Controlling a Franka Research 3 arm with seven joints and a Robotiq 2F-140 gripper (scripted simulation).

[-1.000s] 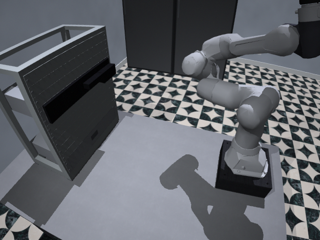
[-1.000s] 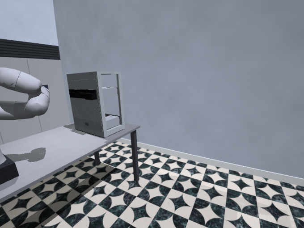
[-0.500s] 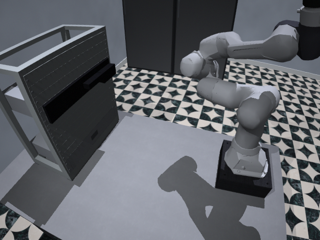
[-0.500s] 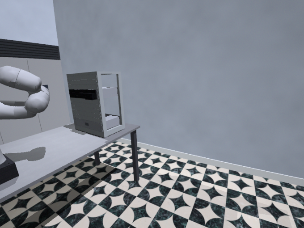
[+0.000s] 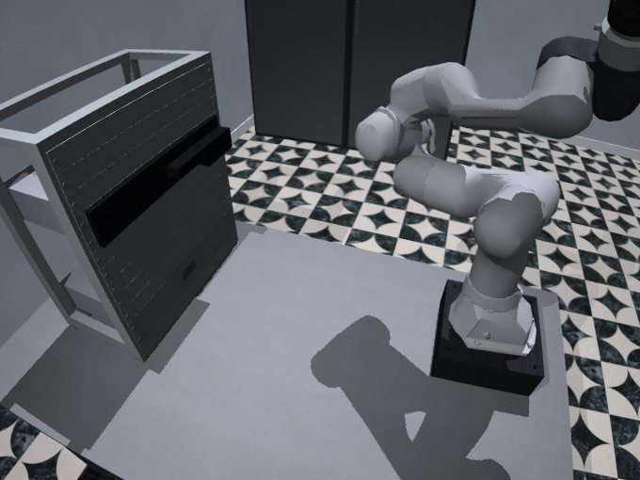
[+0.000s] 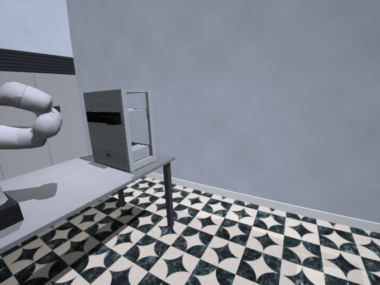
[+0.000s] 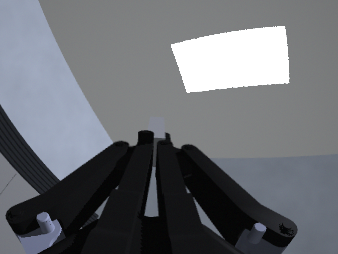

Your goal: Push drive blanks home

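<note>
At ten o'clock from above, we see the rack (image 5: 90,268) (image 6: 127,138) standing on the bench (image 5: 289,361) (image 6: 70,180), the chassis (image 5: 98,230) (image 6: 103,117) dark across its front. Blanks jut out toward the chassis's far end, too black for us to count. The claw is out of this view, the arm (image 5: 496,227) (image 6: 25,98) running off at one o'clock. From outside, we find the rack just past nine o'clock, the arm cut off at nine. Through the wrist camera, we see the claw (image 7: 156,128) fully closed on nothing, pointing at a bright ceiling panel (image 7: 235,60) around one o'clock.
</note>
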